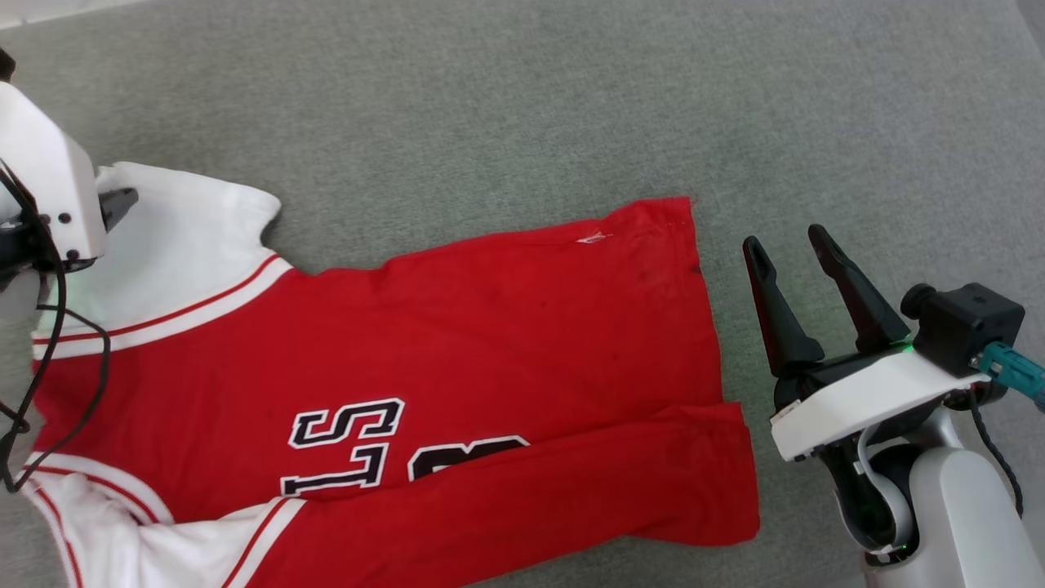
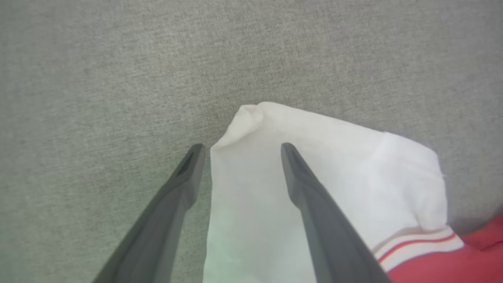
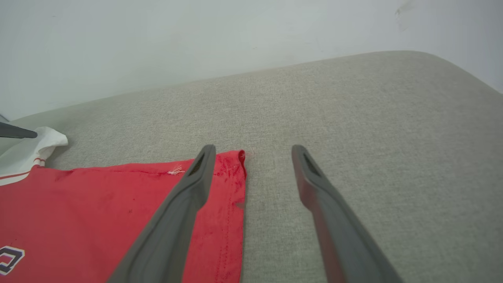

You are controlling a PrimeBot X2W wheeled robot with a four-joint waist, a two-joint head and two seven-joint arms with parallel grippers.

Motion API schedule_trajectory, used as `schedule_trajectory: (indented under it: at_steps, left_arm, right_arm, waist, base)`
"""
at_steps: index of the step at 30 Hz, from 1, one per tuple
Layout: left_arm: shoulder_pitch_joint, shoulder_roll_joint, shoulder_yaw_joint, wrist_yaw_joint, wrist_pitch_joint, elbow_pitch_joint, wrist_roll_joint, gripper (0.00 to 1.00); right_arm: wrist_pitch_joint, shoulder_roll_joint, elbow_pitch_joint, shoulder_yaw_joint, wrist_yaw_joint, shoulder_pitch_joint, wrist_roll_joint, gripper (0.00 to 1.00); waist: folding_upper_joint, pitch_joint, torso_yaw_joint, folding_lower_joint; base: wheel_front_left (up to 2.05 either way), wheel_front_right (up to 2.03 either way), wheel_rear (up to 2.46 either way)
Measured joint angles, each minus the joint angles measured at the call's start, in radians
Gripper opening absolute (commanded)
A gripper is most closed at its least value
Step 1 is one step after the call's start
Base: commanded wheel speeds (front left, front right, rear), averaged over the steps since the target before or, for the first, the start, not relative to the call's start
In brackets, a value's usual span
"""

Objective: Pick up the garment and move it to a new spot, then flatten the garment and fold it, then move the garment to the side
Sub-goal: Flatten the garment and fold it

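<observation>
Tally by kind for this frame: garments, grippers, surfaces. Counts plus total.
garment: 1
grippers: 2 (left gripper, right gripper)
grey fabric surface: 1
Total: 4

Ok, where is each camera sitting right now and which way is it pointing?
Head view: high on the robot, facing down at the garment on the grey fabric surface; right gripper lower right, left arm's white housing at left edge.
Left wrist view: on the left arm, looking down past the open left gripper at the white sleeve.
Right wrist view: on the right arm, looking low across the surface toward a pale wall; the red hem corner shows between its open fingers.
Shared: head and left wrist views both show the sleeve.
</observation>
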Motion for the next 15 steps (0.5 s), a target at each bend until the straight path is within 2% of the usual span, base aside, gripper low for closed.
schedule_trajectory:
  at_steps: [7,8,9,10,11,15]
  left_arm:
    - [-0.023,0.020,-0.019,-0.016,0.106,0.054,-0.021,1.00]
    - [-0.023,0.018,-0.016,-0.015,0.119,0.062,-0.033,0.95]
    - [-0.023,0.018,-0.010,-0.011,0.122,0.068,-0.043,0.47]
    - [-0.023,0.018,-0.009,-0.008,0.122,0.072,-0.044,0.17]
    - [-0.023,0.016,-0.006,-0.007,0.118,0.077,-0.045,0.00]
    - [-0.018,0.002,0.002,-0.005,0.096,0.096,-0.058,0.00]
  right_arm:
    - [-0.022,0.005,0.043,0.007,0.000,-0.012,0.027,1.00]
    - [-0.026,0.006,0.047,0.007,0.000,-0.014,0.028,1.00]
    - [-0.028,0.007,0.053,0.007,0.000,-0.016,0.031,1.00]
    - [-0.028,0.007,0.058,0.007,0.000,-0.019,0.035,1.00]
    - [-0.028,0.007,0.061,0.007,0.000,-0.021,0.036,1.00]
    - [-0.018,0.007,0.073,0.002,0.000,-0.029,0.048,1.00]
  waist:
    - [0.0000,0.047,-0.046,-0.0001]
    - [-0.0001,0.050,-0.050,-0.0002]
    - [0.0000,0.052,-0.054,-0.0002]
    - [0.0000,0.054,-0.057,-0.0002]
    - [0.0000,0.055,-0.060,-0.0002]
    - [0.0000,0.049,-0.062,-0.0002]
  base:
    - [0.00,0.00,0.00]
    - [0.00,0.00,0.00]
    - [0.00,0.00,0.00]
    - [0.00,0.00,0.00]
    - [0.00,0.00,0.00]
    - [0.00,0.00,0.00]
